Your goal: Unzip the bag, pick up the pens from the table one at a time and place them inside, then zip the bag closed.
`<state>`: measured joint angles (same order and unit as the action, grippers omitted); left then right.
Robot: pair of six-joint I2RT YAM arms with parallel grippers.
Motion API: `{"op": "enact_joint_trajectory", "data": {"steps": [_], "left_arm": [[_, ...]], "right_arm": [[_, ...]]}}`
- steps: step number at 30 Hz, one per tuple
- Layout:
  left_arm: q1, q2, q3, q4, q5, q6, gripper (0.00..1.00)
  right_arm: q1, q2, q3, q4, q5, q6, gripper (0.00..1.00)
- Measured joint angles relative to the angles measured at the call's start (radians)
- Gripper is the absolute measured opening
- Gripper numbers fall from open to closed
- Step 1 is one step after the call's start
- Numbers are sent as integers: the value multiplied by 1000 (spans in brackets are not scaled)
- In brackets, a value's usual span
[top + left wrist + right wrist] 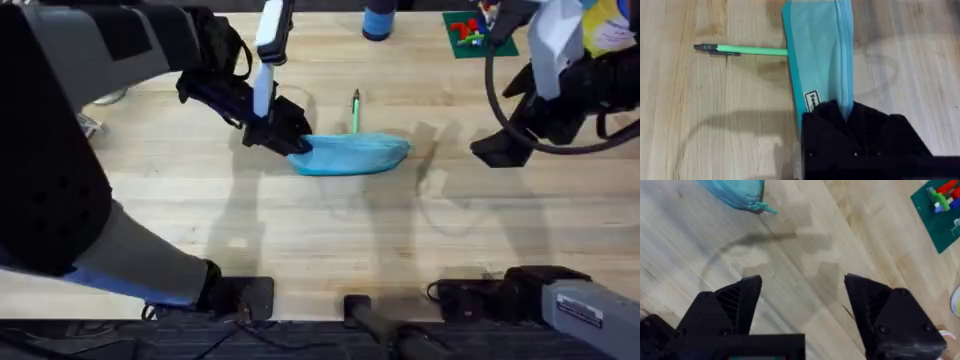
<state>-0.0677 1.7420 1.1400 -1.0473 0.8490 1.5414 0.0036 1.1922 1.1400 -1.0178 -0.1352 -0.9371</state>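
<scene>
The light blue bag (352, 155) lies on the table (330, 240) near the middle, its zipper (842, 50) running along the top and looking closed. My left gripper (290, 140) is shut on the bag's left end (840, 112). A green pen (355, 112) with a dark tip lies just behind the bag, one end tucked against it (745, 49). My right gripper (497, 150) hovers to the right of the bag, open with nothing between its fingers (802, 285). The bag's right end (735, 192) and the zipper pull (765, 207) lie beyond it.
A green mat (480, 35) with small coloured pieces sits at the back right, also seen in the right wrist view (940, 210). A blue object (378, 20) stands at the back edge. Bare wood stretches in front of the bag.
</scene>
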Motion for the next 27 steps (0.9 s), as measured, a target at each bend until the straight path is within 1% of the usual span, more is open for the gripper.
{"op": "enact_joint_trajectory", "data": {"steps": [7, 15, 20, 27], "left_arm": [[0, 0, 0, 0, 0, 0, 42], [0, 0, 0, 0, 0, 0, 42], [0, 0, 0, 2, 0, 0, 42], [0, 0, 0, 5, 0, 0, 42]], "right_arm": [[0, 27, 0, 29, -29, -6, 996], [0, 92, 0, 55, -131, -8, 997], [0, 129, 0, 65, -195, -64, 997], [3, 201, 0, 65, -222, -168, 997]]}}
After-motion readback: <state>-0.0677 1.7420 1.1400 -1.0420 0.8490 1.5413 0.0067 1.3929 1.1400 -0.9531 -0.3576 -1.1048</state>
